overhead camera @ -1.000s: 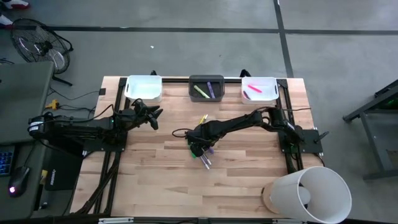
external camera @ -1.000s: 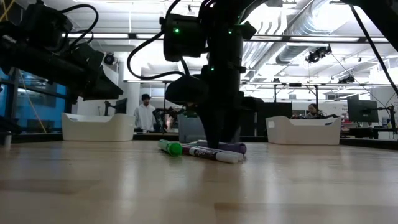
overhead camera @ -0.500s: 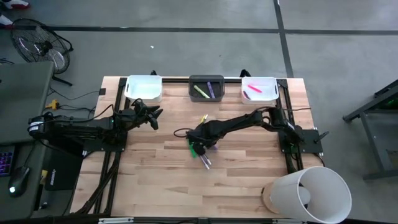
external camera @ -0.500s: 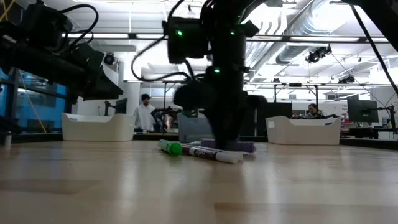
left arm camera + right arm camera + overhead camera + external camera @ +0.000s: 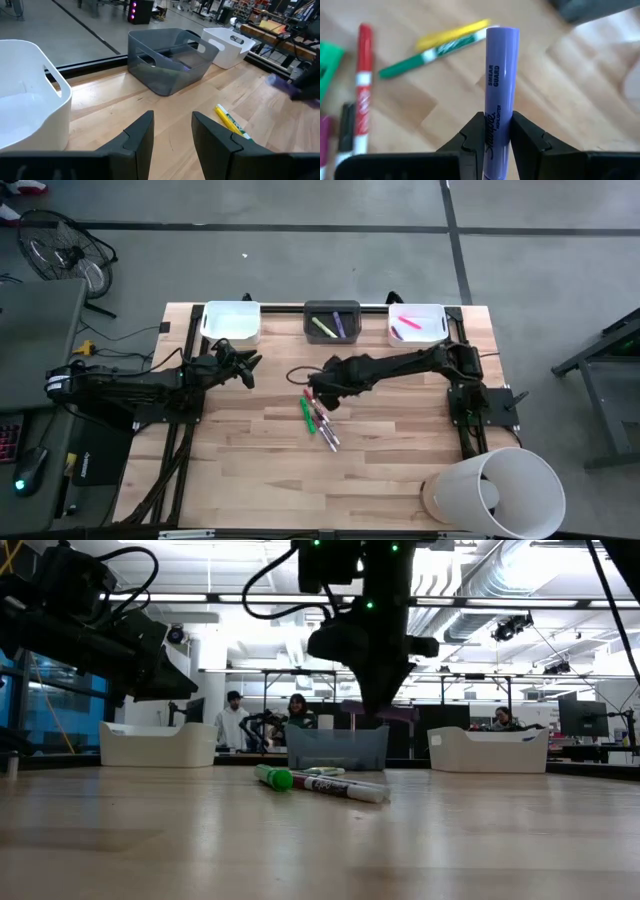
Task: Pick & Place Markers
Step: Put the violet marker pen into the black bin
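A purple marker [image 5: 501, 75] hangs above the table's middle with my right gripper [image 5: 317, 386] shut on it; the low view shows the purple marker [image 5: 381, 713] well above the wood. Below it lie a green marker [image 5: 307, 411], a red marker [image 5: 321, 419] and a dark one, flat on the wood. A yellow marker and a green-and-white one lie nearer the dark grey bin [image 5: 333, 322]. My left gripper [image 5: 172, 135] waits open at the table's left [image 5: 245, 365], with nothing between its fingers. My right gripper pinches the purple marker's printed barrel [image 5: 495, 124] between its two fingers [image 5: 475, 136], which lie across it. The fingers come from above, slanting down. The marker is lifted clear of the table and lies about level; its near end is hidden by the gripper.
Three bins stand along the far edge: a white one [image 5: 232, 322] at the left, the dark grey one with markers in the middle, a white one [image 5: 418, 323] with a pink and a dark marker at the right. A large white cylinder [image 5: 495, 492] lies at the near right corner.
My right gripper has risen from the marker pile and gone toward the far edge, tipping less steeply. The purple marker, which lay on the table among the others, is now lifted clear. The green and red markers stay where they were.
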